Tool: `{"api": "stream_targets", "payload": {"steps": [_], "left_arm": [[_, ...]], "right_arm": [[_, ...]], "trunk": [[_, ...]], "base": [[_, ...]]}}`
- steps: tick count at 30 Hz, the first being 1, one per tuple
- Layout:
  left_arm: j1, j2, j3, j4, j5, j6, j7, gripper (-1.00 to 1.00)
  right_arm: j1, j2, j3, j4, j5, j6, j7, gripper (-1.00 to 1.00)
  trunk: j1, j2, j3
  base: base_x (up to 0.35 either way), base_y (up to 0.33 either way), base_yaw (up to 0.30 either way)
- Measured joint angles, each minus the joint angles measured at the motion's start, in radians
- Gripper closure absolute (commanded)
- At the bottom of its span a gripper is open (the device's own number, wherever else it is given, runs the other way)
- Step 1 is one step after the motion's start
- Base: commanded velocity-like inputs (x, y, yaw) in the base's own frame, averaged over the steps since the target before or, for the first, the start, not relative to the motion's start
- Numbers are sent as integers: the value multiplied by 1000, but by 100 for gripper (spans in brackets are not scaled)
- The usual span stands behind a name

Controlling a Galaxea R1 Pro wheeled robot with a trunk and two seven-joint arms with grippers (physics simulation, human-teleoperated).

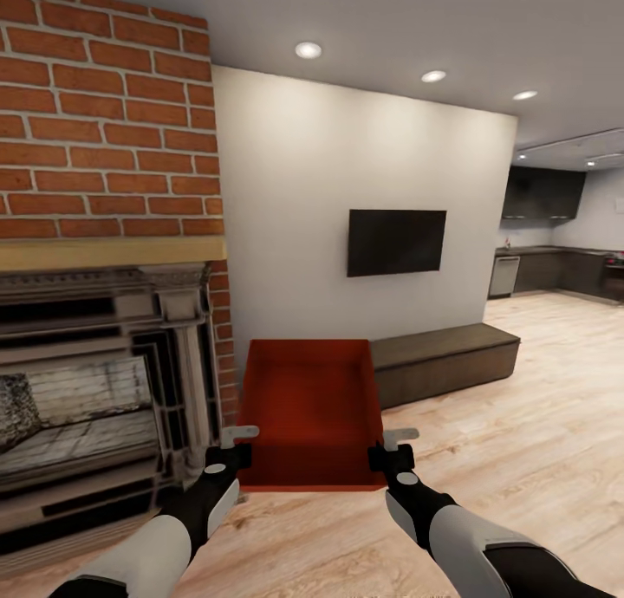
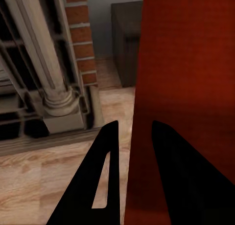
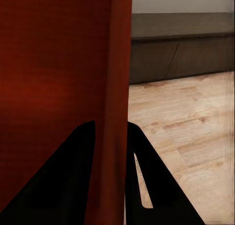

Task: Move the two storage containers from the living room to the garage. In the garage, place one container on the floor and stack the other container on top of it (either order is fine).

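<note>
One orange-red storage container (image 1: 310, 412) hangs tilted in front of me above the living room's wood plank floor (image 1: 529, 425), its open top facing me. My left gripper (image 1: 234, 449) is shut on its left wall and my right gripper (image 1: 392, 451) is shut on its right wall. In the left wrist view the container (image 2: 191, 78) has its wall clamped in the left gripper (image 2: 136, 124). The right wrist view likewise has the right gripper (image 3: 111, 124) pinching a wall of the container (image 3: 54, 63). The garage is out of view.
A red brick fireplace (image 1: 95, 147) with a wooden mantel stands close on my left. A black TV (image 1: 397, 242) hangs on the white wall ahead, with a long low dark bench (image 1: 446, 360) under it. The kitchen (image 1: 555, 260) with dark cabinets opens at far right.
</note>
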Motion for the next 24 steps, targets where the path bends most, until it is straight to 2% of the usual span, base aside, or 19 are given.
{"api": "stream_targets", "payload": {"steps": [24], "left_arm": [[0,0,-1,0,0,-4,0,100]], "right_arm": [[0,0,1,0,-2,-5,-1,100]], "trunk": [[0,0,0]], "base": [[0,0,-279]]}}
